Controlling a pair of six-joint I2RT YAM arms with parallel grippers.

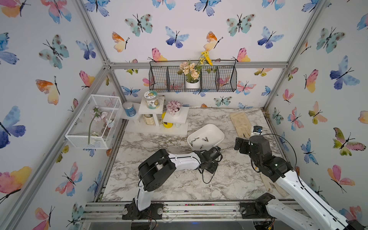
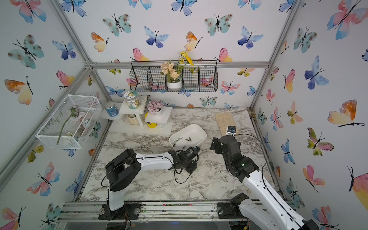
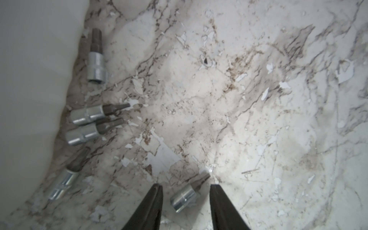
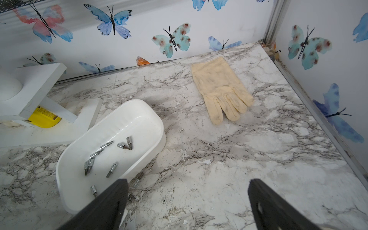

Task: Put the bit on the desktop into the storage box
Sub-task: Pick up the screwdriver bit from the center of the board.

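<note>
**Left arm reaches for a bit beside the box.** The left arm [image 1: 185,161] folds sharply at the elbow. It stretches its white forearm low across the marble desktop [image 1: 179,185], with the wrist bent so the left gripper [image 3: 185,187] points downward. The gripper sits at the near side of the white storage box [image 1: 216,134].

In the left wrist view, its two black fingers [image 3: 152,209] stand partly open on either side of a single bit [image 3: 184,198]. The bit lies on its side on the desktop. A sliver of marble shows between its silver socket and each finger, so nothing is gripped. Four loose bits [image 3: 89,131] lie on the desktop along the outside of the box's wall, apart from the fingers.

The right arm [image 1: 302,197] rises from the front rail on the robot's right and bends over at the elbow. It holds the right gripper [image 4: 189,182] above bare desktop beside the box, jaws spread wide and empty.

Several stored bits [image 4: 112,169] lie scattered on the floor of the box. A cream work glove [image 4: 221,89] lies flat on the desktop near the back right corner, well apart from both grippers.
</note>
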